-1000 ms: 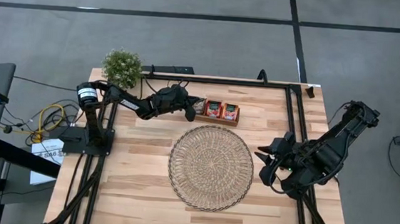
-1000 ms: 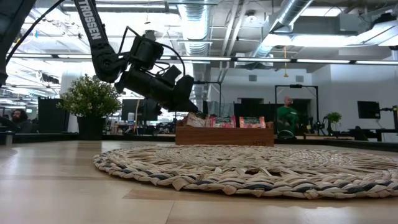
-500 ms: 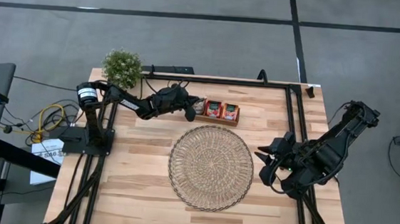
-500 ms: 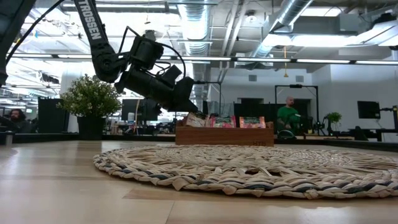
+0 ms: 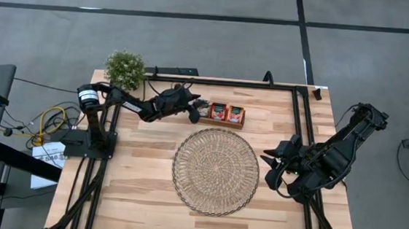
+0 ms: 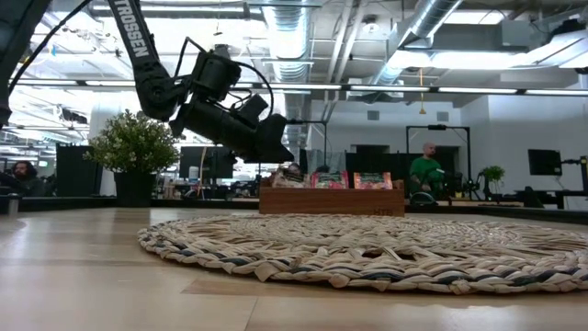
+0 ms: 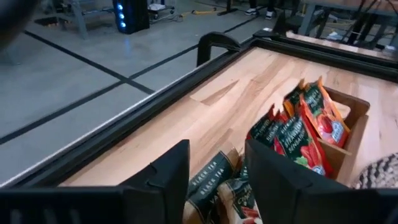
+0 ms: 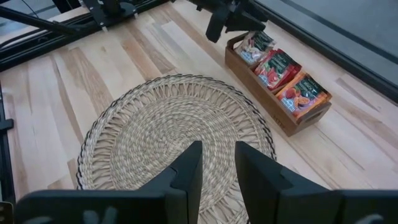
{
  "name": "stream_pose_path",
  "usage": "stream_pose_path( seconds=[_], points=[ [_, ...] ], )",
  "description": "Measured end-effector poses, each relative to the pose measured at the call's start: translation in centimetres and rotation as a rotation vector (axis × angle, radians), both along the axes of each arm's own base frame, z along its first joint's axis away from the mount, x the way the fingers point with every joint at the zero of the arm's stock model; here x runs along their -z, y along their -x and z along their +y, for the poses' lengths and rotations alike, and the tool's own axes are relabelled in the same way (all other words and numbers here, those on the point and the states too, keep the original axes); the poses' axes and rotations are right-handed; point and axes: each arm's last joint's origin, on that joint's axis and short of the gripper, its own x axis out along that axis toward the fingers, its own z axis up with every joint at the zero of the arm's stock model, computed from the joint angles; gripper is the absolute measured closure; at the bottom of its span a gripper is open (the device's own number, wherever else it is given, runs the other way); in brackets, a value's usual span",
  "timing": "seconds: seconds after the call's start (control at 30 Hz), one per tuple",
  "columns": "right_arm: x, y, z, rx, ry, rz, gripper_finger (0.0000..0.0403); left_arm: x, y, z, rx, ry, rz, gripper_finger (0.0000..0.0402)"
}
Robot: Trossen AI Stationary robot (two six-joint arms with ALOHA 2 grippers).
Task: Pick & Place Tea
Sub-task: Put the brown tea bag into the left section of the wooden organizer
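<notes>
Tea sachets (image 8: 277, 67) fill three tray (image 8: 268, 107) compartments; left hand (image 7: 214, 180) released above them; right hand (image 8: 214, 168) slightly parted, empty.

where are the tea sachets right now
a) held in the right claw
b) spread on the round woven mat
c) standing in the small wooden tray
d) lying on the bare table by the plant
c: the tea sachets stand upright in the small wooden tray beyond the round woven mat, which has nothing on it, and the right claw holds nothing.
</notes>
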Motion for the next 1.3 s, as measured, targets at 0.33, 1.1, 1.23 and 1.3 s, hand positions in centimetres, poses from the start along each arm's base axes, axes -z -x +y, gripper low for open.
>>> stream_pose_path(
  seconds=[0.33,1.1,1.23,1.3],
  points=[
    [0.0,0.0,0.0,0.000,0.002,0.000,0.0317,-3.2,0.4,-0.5,0.047,-0.007,-0.110,0.0250],
    [0.0,0.0,0.0,-0.004,0.006,0.002,0.0317,-5.4,-3.9,-0.5,0.093,-0.157,0.452,0.0250],
    [0.0,0.0,0.0,-0.005,0.005,0.003,0.0317,-5.7,-4.5,-0.3,0.090,-0.180,0.498,0.0250],
    [0.0,0.0,0.0,-0.004,0.004,0.002,0.0317,-5.3,-4.7,-0.4,0.093,-0.180,0.524,0.0250]
  ],
)
